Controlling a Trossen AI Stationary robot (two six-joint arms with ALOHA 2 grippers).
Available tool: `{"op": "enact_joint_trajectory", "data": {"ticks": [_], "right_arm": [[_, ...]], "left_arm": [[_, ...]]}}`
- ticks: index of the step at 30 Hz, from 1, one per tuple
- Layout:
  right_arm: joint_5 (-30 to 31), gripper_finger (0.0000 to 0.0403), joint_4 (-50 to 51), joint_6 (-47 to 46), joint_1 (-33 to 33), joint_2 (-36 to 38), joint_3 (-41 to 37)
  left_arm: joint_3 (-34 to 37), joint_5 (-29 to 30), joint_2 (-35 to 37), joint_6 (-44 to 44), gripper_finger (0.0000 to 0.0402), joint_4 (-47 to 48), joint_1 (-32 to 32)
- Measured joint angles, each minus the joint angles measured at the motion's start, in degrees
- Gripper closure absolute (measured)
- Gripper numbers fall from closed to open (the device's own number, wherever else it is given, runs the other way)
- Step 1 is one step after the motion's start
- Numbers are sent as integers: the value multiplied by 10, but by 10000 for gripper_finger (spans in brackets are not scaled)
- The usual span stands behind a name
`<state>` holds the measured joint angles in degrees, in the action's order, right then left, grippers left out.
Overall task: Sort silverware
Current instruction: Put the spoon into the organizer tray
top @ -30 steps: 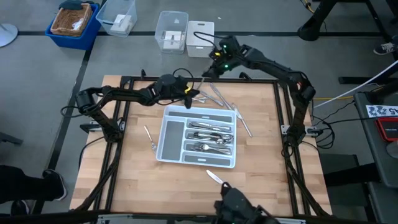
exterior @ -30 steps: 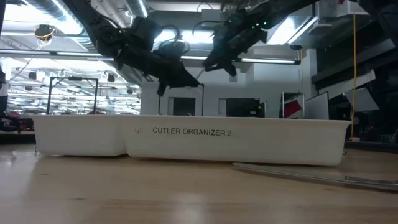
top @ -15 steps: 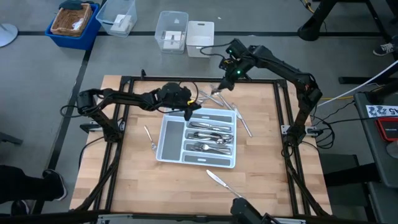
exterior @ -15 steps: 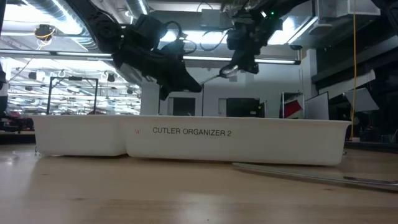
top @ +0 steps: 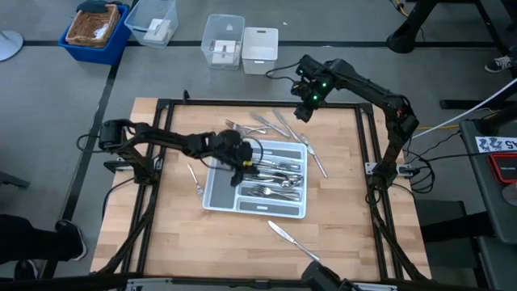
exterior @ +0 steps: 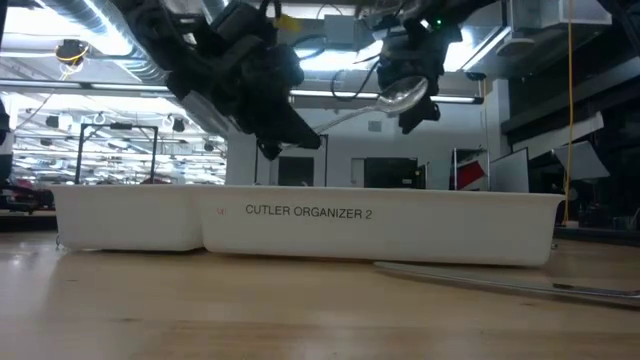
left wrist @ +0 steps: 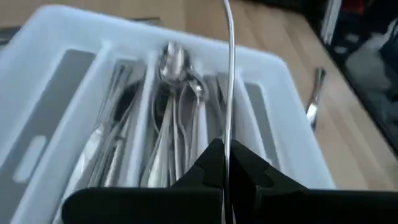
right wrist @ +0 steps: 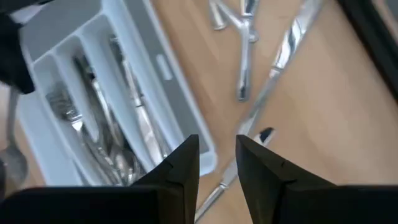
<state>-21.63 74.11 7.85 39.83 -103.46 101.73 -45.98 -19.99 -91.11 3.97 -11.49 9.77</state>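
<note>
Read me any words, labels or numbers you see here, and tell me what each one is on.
"CUTLER ORGANIZER 2": on the white tray's side wall, low view.
Small red mark left of that text: too blurred to read.
Black-and-white tag at the high view's right edge: too small to read.

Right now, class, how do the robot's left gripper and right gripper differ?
The left gripper is shut on a spoon; the right gripper is open and empty. The left hangs over the white tray, the right near loose silverware beyond it. Both are dark two-finger grippers.
</note>
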Motion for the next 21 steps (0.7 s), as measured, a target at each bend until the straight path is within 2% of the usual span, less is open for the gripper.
{"op": "enact_joint_trajectory", "data": {"ticks": [5,15,21], "right_arm": [[1,297,5,-6,-1,0,0],[19,297,8,-34,-1,0,0],[19,297,9,-34,-1,0,0]], "left_arm": [[-1,44,-11,-17,401,19,-2],[-1,45,-63,-30,400,30,-6],[-1,53,-77,-29,382,36,-7]]}}
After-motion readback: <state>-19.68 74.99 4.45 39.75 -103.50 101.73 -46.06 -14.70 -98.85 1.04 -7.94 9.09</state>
